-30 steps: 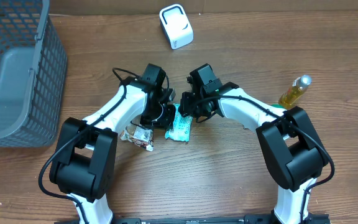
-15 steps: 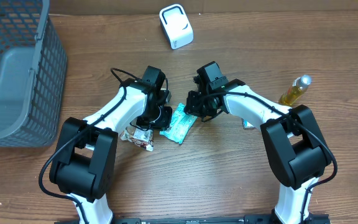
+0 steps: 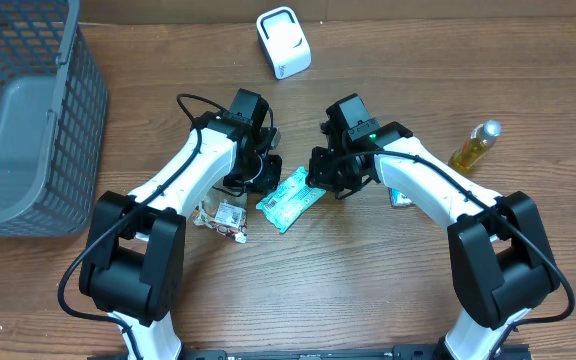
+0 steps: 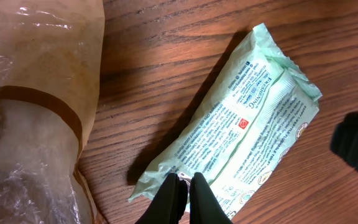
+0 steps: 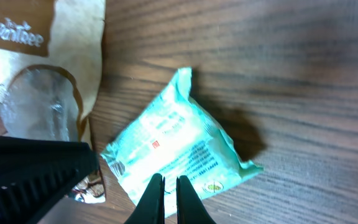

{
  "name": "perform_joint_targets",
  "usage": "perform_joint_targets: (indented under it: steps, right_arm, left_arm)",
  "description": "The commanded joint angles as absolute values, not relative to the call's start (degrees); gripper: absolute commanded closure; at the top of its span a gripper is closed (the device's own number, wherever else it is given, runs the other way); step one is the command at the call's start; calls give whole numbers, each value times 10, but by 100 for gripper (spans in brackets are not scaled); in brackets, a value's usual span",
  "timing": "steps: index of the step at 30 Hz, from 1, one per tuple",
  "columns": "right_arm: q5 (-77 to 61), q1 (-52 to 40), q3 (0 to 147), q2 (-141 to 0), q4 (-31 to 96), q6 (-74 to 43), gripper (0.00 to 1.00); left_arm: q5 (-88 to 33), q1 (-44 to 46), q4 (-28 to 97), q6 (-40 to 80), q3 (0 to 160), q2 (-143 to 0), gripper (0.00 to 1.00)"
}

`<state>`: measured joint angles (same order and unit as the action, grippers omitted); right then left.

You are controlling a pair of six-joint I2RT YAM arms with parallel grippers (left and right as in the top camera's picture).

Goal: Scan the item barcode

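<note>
Two sets of jaws, both closed to a sliver, nothing visibly clamped. Nearest the bases: clear-and-brown snack bag [image 3: 223,217], flat on wooden table [image 3: 348,290]. Just beyond, to its right: green wipes pack [image 3: 290,198], mid-table, flat, printed face up, long axis diagonal, near-left to far-right. Left gripper [image 4: 183,179] over its near-left end, right gripper [image 5: 168,180] at its other end; contact unclear. Further out, right: upright yellow bottle [image 3: 475,146]. Far left: grey mesh basket [image 3: 86,110], solid grey floor showing inside. Farthest: white scanner [image 3: 283,42]. Both wrist views: small print and red square on pack. Barcode too small to tell.
</note>
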<state>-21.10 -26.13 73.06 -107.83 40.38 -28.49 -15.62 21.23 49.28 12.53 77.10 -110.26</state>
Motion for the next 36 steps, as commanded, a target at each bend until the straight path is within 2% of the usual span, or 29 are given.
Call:
perform_joint_targets:
  steps: [1, 10, 36]
  right_arm:
    - [-222, -274, 727, -1067, 411, -280, 96]
    - [-222, -306, 727, -1067, 424, -332, 97]
    - [-221, -334, 727, -1068, 439, -330, 93]
  left_arm:
    - [-161, 209, 490, 136, 775, -1088, 96]
    - [-161, 211, 491, 138, 774, -1091, 96]
    - [-161, 211, 490, 141, 774, -1093, 96]
